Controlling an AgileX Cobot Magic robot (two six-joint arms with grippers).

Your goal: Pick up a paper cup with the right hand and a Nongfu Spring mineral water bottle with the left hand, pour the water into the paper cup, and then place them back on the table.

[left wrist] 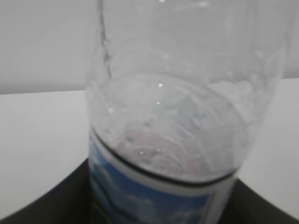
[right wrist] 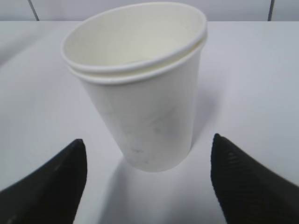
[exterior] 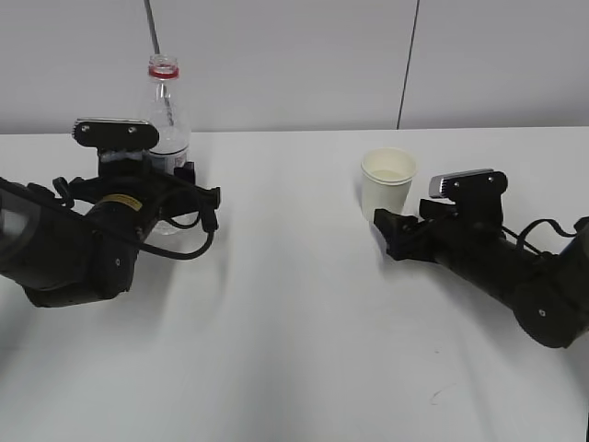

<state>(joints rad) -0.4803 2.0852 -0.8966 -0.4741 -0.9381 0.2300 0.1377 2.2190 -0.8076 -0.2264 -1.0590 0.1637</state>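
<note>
The clear bottle with a red neck ring and no cap stands upright on the white table at the back left. My left gripper sits around its lower part. In the left wrist view the bottle fills the frame, and the dark fingers lie against both its sides at the label, so the left gripper looks shut on it. The paper cup stands upright right of centre. My right gripper is open just in front of it. In the right wrist view the cup stands beyond the spread gripper, untouched.
A grey wall with a vertical seam rises behind the table's far edge. A small dark scuff marks the tabletop at the front right. White tabletop lies between the two arms.
</note>
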